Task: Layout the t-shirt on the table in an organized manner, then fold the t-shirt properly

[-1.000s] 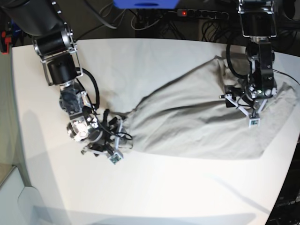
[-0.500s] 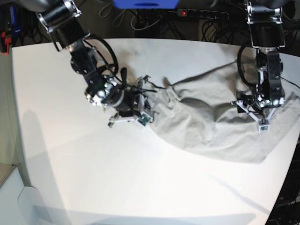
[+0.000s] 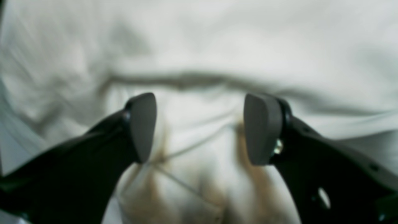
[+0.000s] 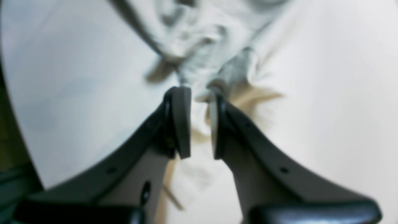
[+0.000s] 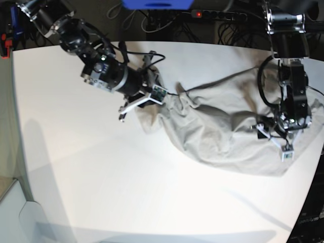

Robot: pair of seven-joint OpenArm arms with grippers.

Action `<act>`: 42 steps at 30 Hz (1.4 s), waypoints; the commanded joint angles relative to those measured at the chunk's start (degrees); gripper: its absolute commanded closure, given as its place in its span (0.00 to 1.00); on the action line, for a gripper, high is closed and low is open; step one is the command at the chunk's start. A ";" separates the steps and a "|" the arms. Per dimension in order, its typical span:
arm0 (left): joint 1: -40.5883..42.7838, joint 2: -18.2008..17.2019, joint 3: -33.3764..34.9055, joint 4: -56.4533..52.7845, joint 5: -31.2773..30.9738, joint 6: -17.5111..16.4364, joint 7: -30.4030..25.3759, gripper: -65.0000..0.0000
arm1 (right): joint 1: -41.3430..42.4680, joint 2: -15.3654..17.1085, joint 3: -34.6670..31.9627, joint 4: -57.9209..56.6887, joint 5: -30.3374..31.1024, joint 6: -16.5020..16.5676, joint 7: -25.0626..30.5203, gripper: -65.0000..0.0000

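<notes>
Laying-out is under way: the crumpled grey-beige cotton t-shirt (image 5: pixel 228 126) sprawls at three o'clock on the white matte tabletop (image 5: pixel 101 192), right gripper (image 4: pixel 196 124) nearly shut above it, left gripper (image 3: pixel 199 127) wide above cloth; next, probably spreading it flat.

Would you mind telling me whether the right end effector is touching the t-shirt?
Not touching. In the right wrist view the right end effector has its jaws nearly shut with no fold of the t-shirt pinched between them.
</notes>
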State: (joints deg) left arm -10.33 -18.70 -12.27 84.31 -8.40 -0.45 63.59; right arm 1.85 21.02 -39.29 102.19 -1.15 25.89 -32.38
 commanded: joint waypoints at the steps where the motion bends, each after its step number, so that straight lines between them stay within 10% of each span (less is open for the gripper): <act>1: -1.15 -0.51 -0.34 2.41 0.18 0.14 0.28 0.34 | 0.66 0.22 0.47 1.32 0.75 0.44 1.22 0.86; 14: -11.96 6.70 -3.86 -2.42 0.62 0.76 1.59 0.34 | 0.39 -3.92 10.41 1.32 0.75 0.44 -2.65 0.86; 26: -21.89 11.89 -13.44 -24.23 0.62 0.84 -18.10 0.34 | 0.22 -4.00 10.41 1.32 0.75 0.44 -6.96 0.86; 31: -26.82 12.59 -13.35 -37.24 0.54 9.02 -25.57 0.34 | 0.22 -4.09 10.41 1.32 0.84 0.44 -8.10 0.86; 42: -32.79 12.41 -8.43 -54.73 0.71 10.51 -31.64 0.34 | -1.10 -4.18 10.41 1.68 0.84 0.44 -9.25 0.86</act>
State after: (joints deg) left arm -41.30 -6.00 -20.73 28.88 -7.70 9.43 32.67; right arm -0.10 16.82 -29.15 102.61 -0.80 25.91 -42.89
